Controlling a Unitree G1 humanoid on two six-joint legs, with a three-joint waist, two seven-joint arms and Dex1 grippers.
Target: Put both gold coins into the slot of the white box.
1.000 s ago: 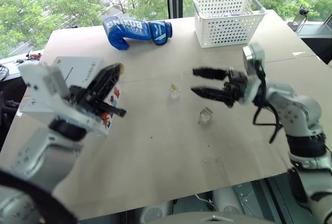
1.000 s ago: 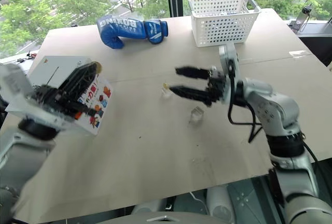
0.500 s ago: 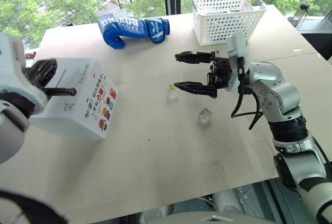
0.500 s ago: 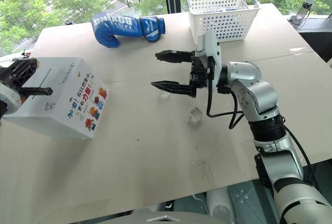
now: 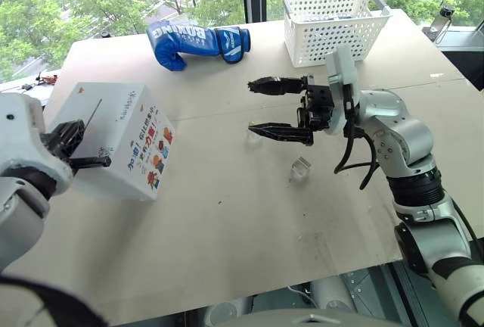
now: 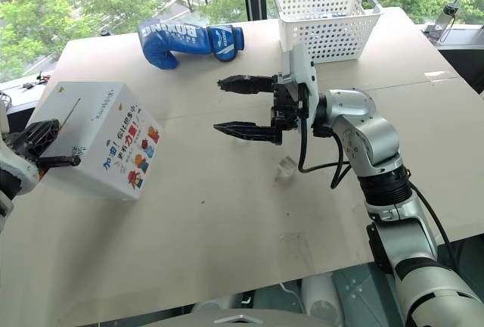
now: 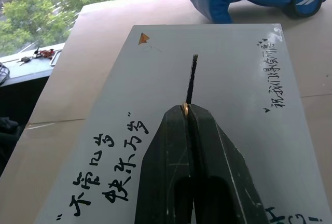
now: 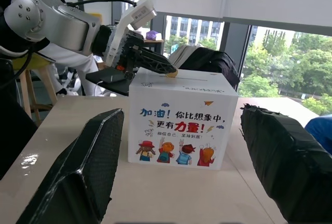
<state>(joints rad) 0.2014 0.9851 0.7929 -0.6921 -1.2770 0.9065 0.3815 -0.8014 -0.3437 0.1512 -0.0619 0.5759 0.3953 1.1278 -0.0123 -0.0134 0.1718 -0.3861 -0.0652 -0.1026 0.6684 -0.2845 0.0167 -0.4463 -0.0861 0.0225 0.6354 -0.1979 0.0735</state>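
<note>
The left claw [image 7: 188, 111] is squeezed shut on a gold coin [image 7: 184, 109], and just a thin yellow edge of the coin peeks out between its black fingertips. The claw tip hangs right over the top of the white box [image 5: 121, 126], close to the near end of the slot [image 7: 191, 79], a thin dark line with black writing on both sides of it. The box sits on the left part of the table [image 5: 227, 213], and its side has bright cartoon stickers. The right claw [image 5: 266, 107] is wide open in the air over the middle of the table, holding nothing, with its fingers pointing toward the box. Near its lower finger are two small clear holders [image 5: 300, 169]. At the far edge lie a blue boxing glove [image 5: 198, 44] and a white basket [image 5: 333, 28].
</note>
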